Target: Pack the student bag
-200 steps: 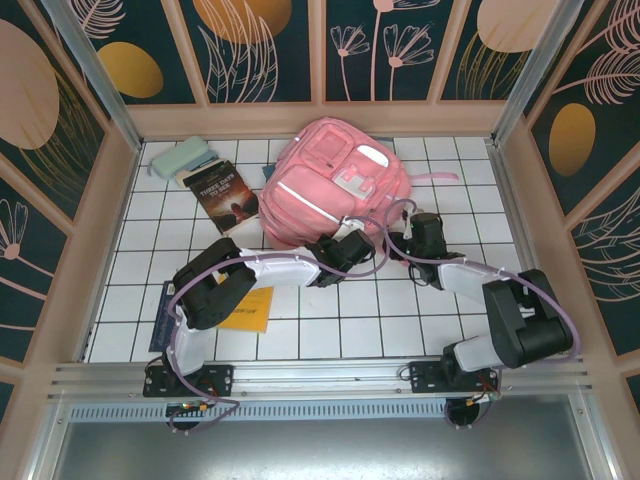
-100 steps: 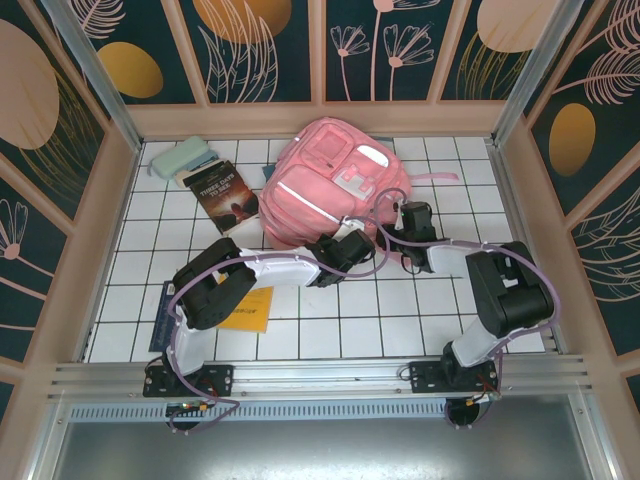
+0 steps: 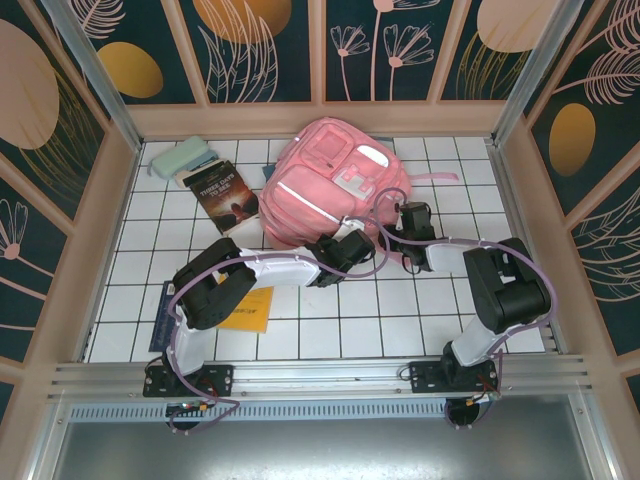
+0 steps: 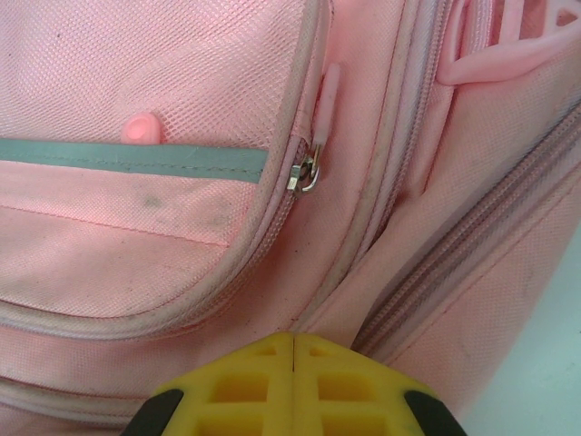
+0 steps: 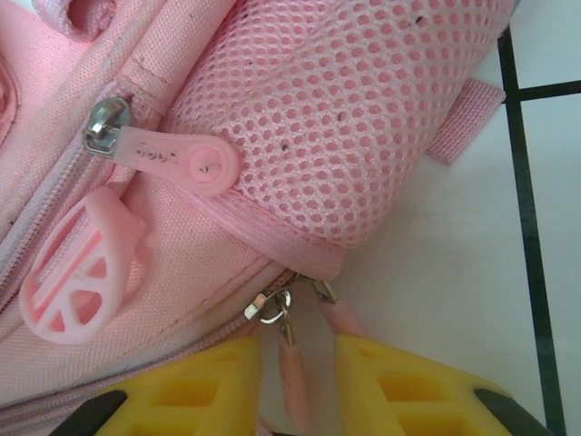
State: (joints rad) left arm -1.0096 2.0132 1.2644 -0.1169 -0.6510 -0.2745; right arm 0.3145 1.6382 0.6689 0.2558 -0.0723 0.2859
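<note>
The pink student bag [image 3: 335,190] lies at the far middle of the white tiled surface [image 3: 300,330]. The left fingers [image 4: 236,386] are pressed tight on a thin pinch of the bag's fabric, right up against the bag's near side, just under its front pocket. The right fingers [image 5: 200,391] are a little apart at the bag's right side. A pink zip pull [image 5: 292,381] hangs between them, with small gaps on both sides.

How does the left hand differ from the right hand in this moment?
The left hand has its fingers pressed together on a thin pinch of the bag's fabric; the right hand has them apart, a thin pink zipper pull between them. The left hand faces the front pocket, the right hand the mesh side pocket. Both are close against the pink backpack.
</note>
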